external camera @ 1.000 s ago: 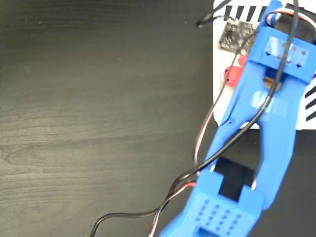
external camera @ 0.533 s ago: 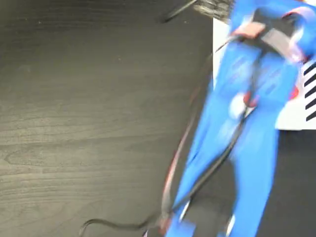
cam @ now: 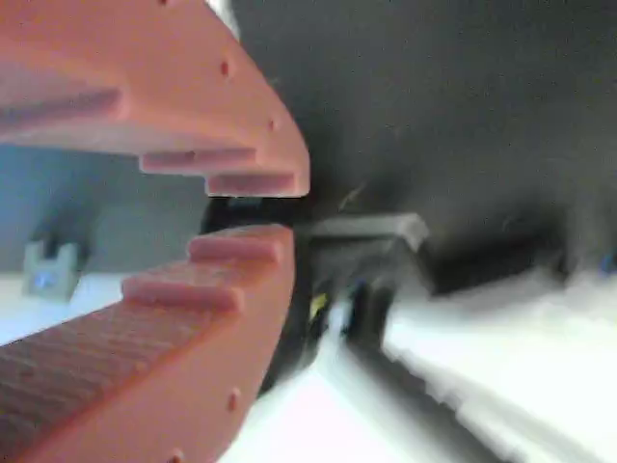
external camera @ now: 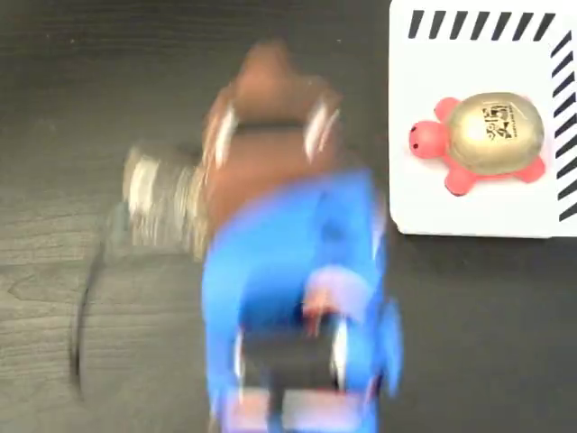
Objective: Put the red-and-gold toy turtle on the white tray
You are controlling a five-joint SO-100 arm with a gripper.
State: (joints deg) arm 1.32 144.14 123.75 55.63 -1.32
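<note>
Fixed view: red-and-gold toy turtle (external camera: 484, 140), gold domed shell with black mark and coral-red head pointing left, sits upright on the large flat white tray (external camera: 433, 207) with black diagonal stripes along its top and right edges, at upper right. Blue robot arm (external camera: 288, 289), heavily blurred, lies over the dark wood-grain tabletop (external camera: 90, 108), left of the tray and apart from the turtle. Wrist view: orange toothed hand (cam: 253, 212), jaws slightly parted, holding nothing; blurred surroundings.
</note>
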